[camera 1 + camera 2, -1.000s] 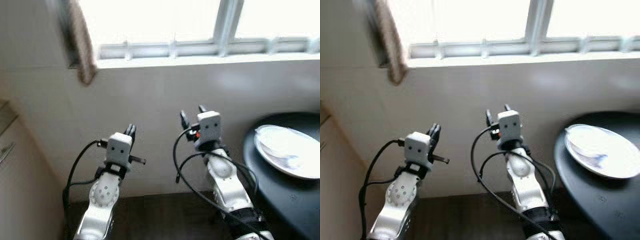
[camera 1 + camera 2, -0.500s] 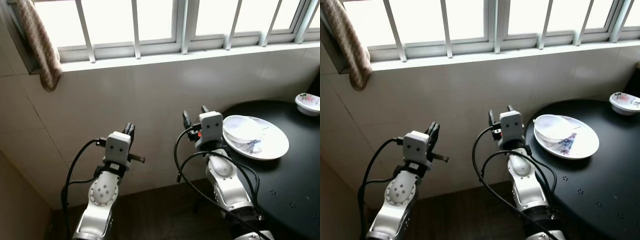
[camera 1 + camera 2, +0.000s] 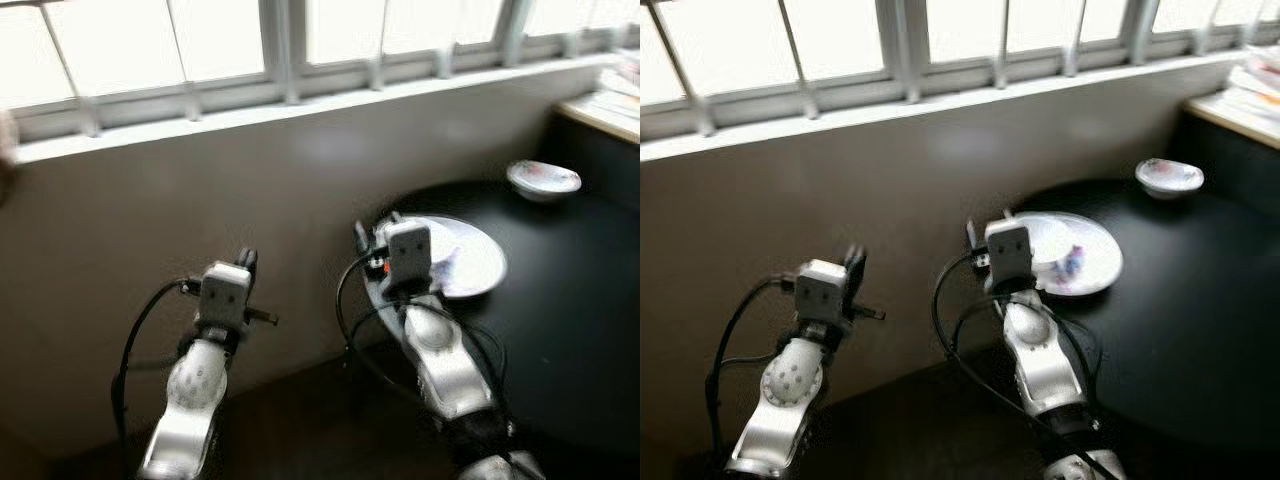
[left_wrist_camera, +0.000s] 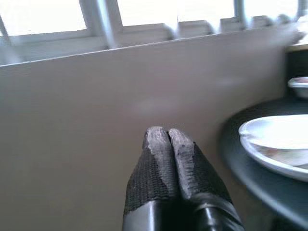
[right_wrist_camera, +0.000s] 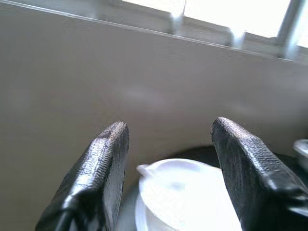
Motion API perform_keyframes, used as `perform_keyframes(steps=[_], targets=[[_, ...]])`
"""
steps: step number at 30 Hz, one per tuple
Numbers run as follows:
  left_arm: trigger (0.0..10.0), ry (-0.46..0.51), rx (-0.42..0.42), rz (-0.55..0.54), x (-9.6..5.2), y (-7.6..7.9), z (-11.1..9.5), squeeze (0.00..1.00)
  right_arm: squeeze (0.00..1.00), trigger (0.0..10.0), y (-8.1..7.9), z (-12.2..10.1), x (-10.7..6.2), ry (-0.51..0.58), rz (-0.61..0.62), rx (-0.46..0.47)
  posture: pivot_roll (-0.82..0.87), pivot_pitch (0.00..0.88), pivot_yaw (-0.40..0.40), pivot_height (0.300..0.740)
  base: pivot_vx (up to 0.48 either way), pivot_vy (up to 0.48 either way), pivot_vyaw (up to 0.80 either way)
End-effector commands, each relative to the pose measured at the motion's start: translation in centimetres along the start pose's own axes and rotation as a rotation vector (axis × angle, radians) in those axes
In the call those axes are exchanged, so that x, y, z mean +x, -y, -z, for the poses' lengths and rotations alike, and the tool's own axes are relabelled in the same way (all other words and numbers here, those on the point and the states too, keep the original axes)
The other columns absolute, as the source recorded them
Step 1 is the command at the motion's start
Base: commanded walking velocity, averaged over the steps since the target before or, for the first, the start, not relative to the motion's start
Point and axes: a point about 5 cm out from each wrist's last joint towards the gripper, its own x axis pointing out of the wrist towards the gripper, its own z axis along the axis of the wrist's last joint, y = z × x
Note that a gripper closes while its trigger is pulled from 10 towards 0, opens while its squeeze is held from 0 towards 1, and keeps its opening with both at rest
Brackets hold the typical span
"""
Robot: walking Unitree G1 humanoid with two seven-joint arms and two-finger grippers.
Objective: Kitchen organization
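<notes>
Black pincer fingers on the left pincer are pressed together on nothing, arm raised toward the tiled wall under the window. Right pincer is spread wide, empty, aimed at the white bowl on the plate at the left edge of the black worktop. Small patterned bowl sits further back, well apart from the plate.

Change vs half a second ago: whole view pans right, cloth by the window is out of frame, more worktop in view, picture blurred. That's camera turn, not object motion; dishes untouched. Judging by this, robot is squaring up to the worktop; bowl grab not started.
</notes>
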Motion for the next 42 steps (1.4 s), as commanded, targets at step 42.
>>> perform_keyframes(steps=[42], targets=[[10.0, -0.017, -0.003, -0.018, -0.1, -0.71, 0.33, 0.0, 0.0, 10.0, -0.33, 0.04, 0.28, -0.005, -0.056, -0.06, -0.05, 0.0, 0.011, 0.74, 0.189, 0.0, 0.0]])
